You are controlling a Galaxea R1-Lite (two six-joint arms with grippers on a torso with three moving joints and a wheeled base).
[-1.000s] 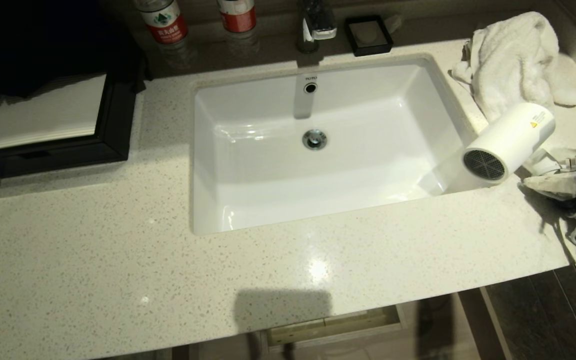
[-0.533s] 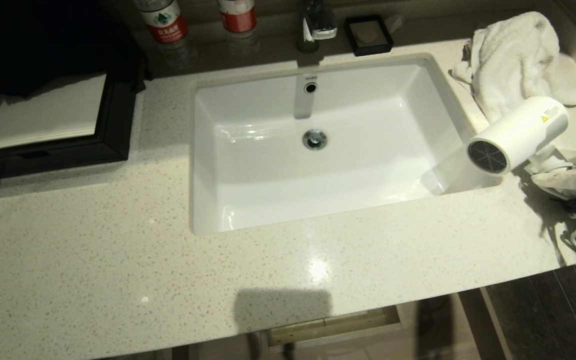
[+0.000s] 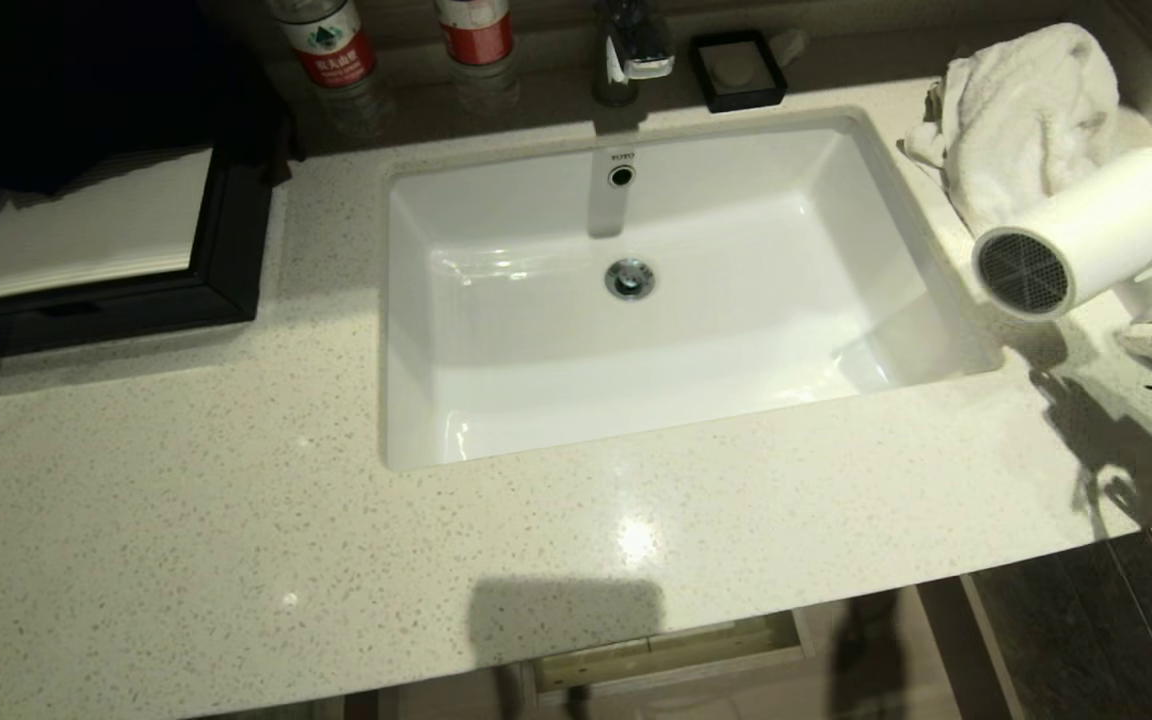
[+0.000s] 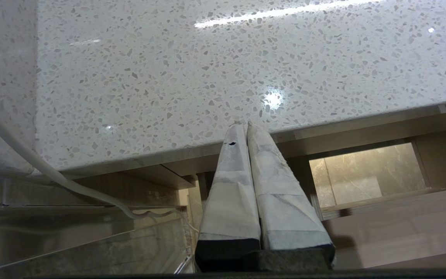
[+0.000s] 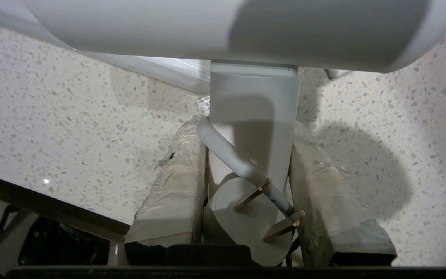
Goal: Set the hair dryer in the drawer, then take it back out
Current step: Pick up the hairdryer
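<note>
A: Left gripper [image 4: 246, 128] parked below the counter [image 3: 186, 520] edge, fingers pressed together, nothing held.

B: Right gripper [image 5: 246, 162] clamped partway on the hair dryer [image 3: 1096, 230] handle, plug [image 5: 246, 221] wedged between, lifted off the counter.

A: Probably carrying out. Next: down toward the drawer [image 3: 666, 650], below and left of that gripper.

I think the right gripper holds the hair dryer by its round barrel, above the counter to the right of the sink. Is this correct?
Not quite. The right gripper holds the hair dryer by its handle, not the barrel; the right wrist view shows the fingers clamped on either side of the handle. The rest is right: it hangs above the counter, right of the sink.
</note>
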